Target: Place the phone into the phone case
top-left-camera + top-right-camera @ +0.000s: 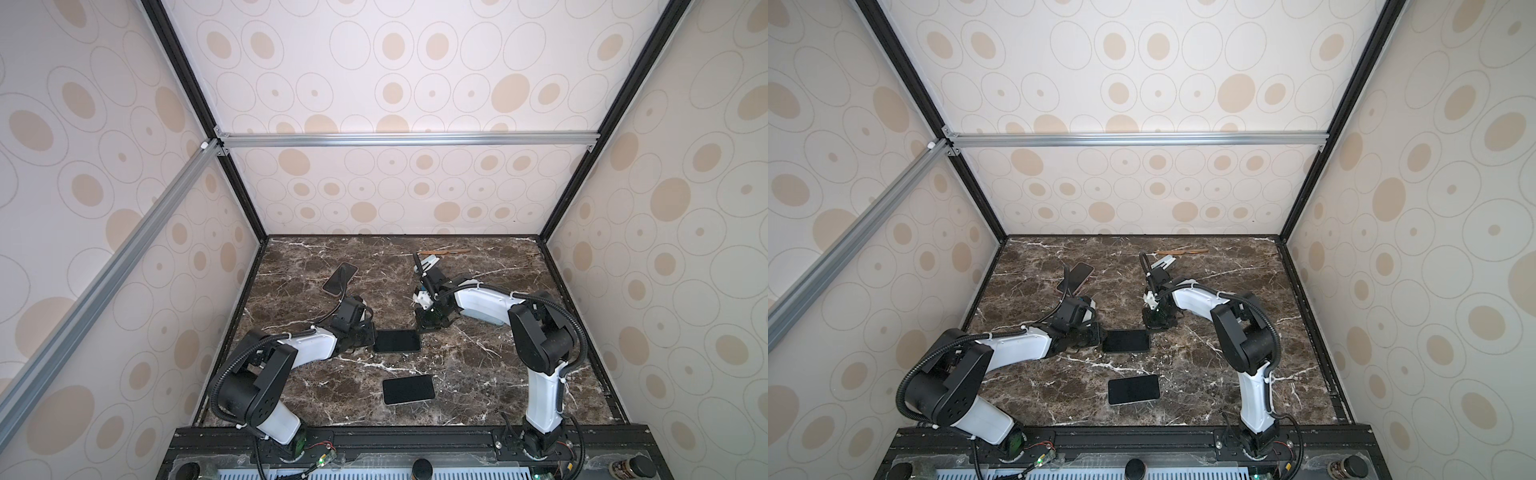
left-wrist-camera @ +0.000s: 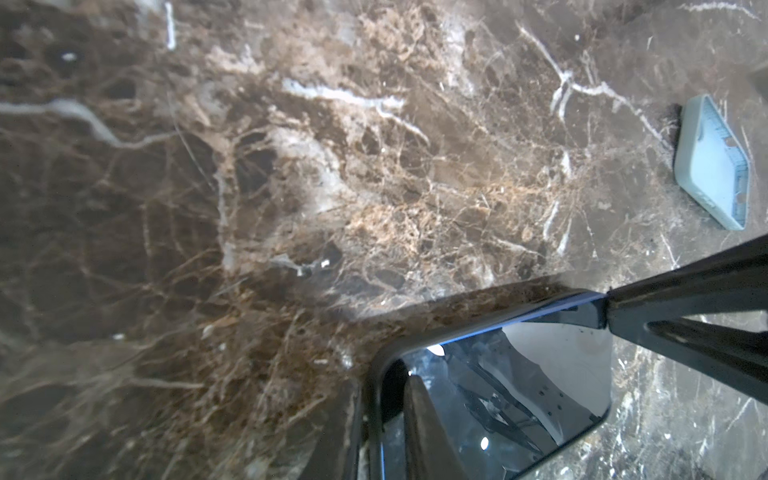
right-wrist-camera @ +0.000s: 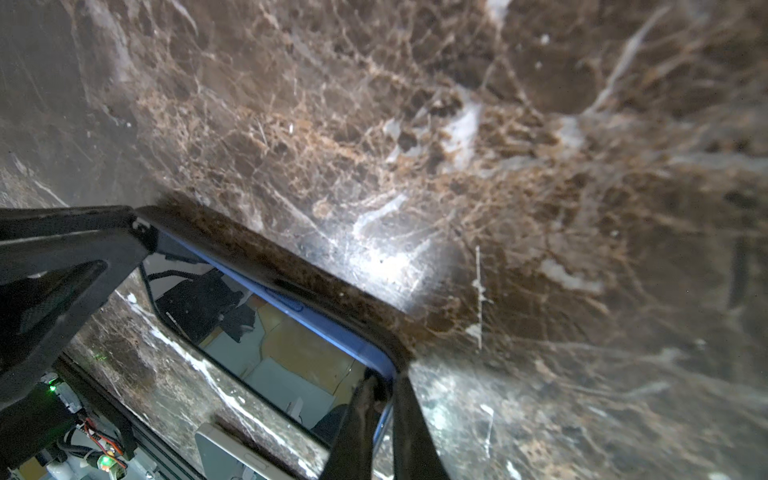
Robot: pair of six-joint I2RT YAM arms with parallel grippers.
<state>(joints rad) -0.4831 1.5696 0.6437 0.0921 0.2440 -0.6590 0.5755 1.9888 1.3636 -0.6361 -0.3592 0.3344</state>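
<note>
desk (image 1: 478, 374): carrying phone (image 1: 397, 340) at its middle, seemingly sitting in black case (image 2: 376, 374) | left end effector (image 1: 371, 337): touching phone's left end, spread unclear | right end effector (image 1: 423, 328): pressed together, bearing on far right corner | risk: one-sided pressing popping opposite corner out, phone skidding

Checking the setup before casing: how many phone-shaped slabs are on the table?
3: the back-left slab, the middle slab, and the front slab. Others may be hidden from these views.
</note>
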